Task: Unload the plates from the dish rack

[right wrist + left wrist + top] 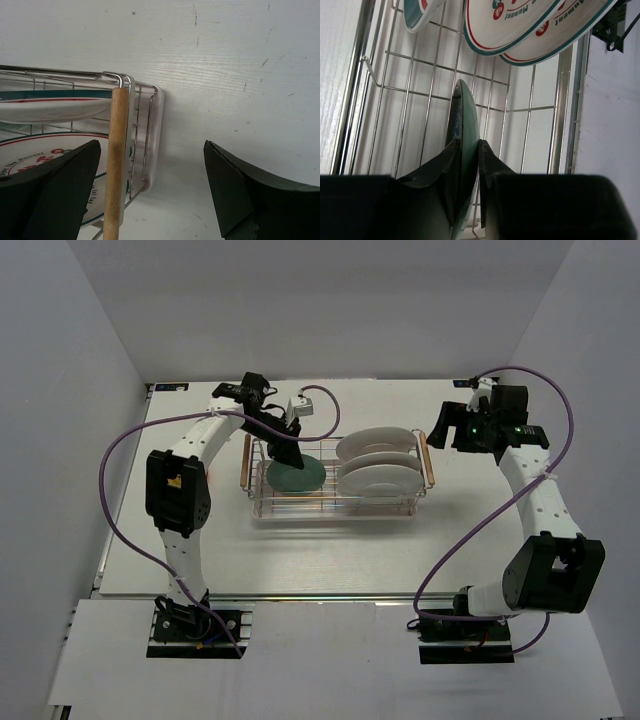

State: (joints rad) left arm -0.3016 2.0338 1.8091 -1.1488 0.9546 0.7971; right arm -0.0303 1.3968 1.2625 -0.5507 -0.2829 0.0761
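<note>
We have the left gripper (467,146) clamped on the rim of the teal plate (465,107), one finger on each face. The plate leans on edge in the left end of the dish rack (335,512), and the white plates (378,462) lean together in the rack's right half. The right gripper (151,150) hangs with its fingers well apart just outside the rack's right end, beside the wooden handle (116,160), holding nothing. We judge the teal plate stiff, glazed and slick, and breakable if it knocks the wires or drops. Its upper rim stands clear of the rack's wires, so the hold belongs there, deep enough that the plate cannot swivel when lifted out of the rack
</note>
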